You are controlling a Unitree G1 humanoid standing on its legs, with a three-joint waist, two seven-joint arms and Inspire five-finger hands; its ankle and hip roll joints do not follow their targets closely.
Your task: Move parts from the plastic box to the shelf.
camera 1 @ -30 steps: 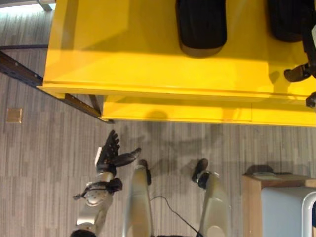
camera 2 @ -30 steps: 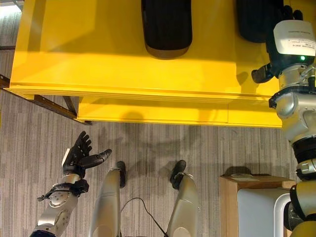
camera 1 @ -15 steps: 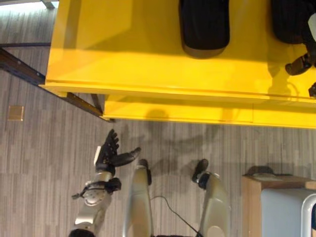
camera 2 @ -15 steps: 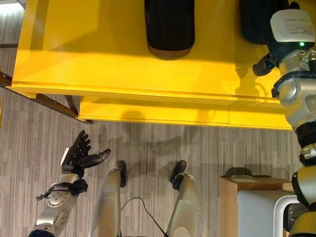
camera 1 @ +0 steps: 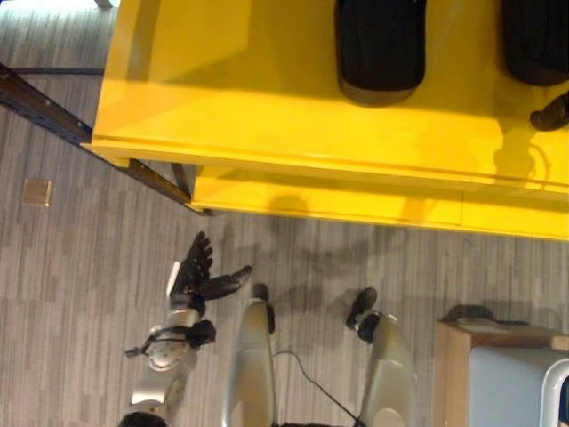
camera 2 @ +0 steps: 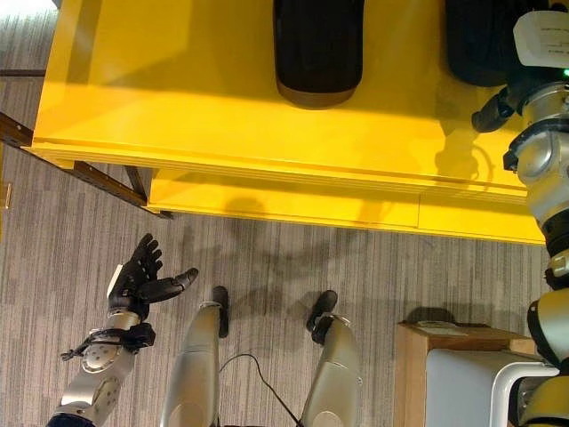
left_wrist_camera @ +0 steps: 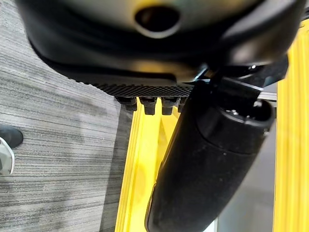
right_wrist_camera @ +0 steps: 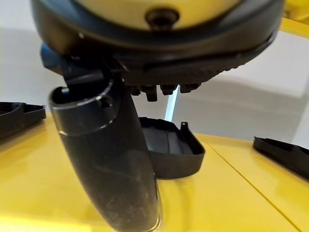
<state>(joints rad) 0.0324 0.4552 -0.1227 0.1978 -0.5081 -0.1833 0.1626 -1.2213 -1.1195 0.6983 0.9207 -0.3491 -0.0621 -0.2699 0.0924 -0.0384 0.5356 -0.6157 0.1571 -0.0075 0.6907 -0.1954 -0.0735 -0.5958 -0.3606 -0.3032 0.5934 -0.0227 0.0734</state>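
Grey striped carpet (camera 1: 80,285) covers the lower half of both eye views, with a yellow shelf (camera 1: 267,98) spanning the upper half and a lower yellow ledge (camera 2: 293,203) jutting out beneath its front edge; two black moulded parts lie on the shelf top, one at upper centre (camera 1: 380,49) and a second (camera 1: 536,40) at the upper right corner, well apart from each other; a wooden stand (camera 1: 453,356) holding a pale box (camera 1: 516,382) sits at the lower right; a small tan plate (camera 1: 36,192) is set in the carpet at the left edge

Left hand (camera 1: 197,276) hangs over the carpet at lower left, fingers straight and spread, thumb out to the side, holding nothing; its wrist view shows the thumb (left_wrist_camera: 207,164) large against the yellow shelf edge (left_wrist_camera: 140,164) and carpet, with only the fingertips (left_wrist_camera: 147,105) peeping out

Right hand (camera 2: 496,108) appears at the upper right of the right eye view, over the shelf just beside the second part, while the left eye view catches only its dark tip (camera 1: 549,114) at the right edge; its wrist view shows the thumb (right_wrist_camera: 106,164) above the yellow surface and a black part (right_wrist_camera: 169,152) resting on the shelf beyond it, apart from the hand, plus further black parts at the far left (right_wrist_camera: 19,116) and right (right_wrist_camera: 285,154) edges; fingers look extended and grip nothing
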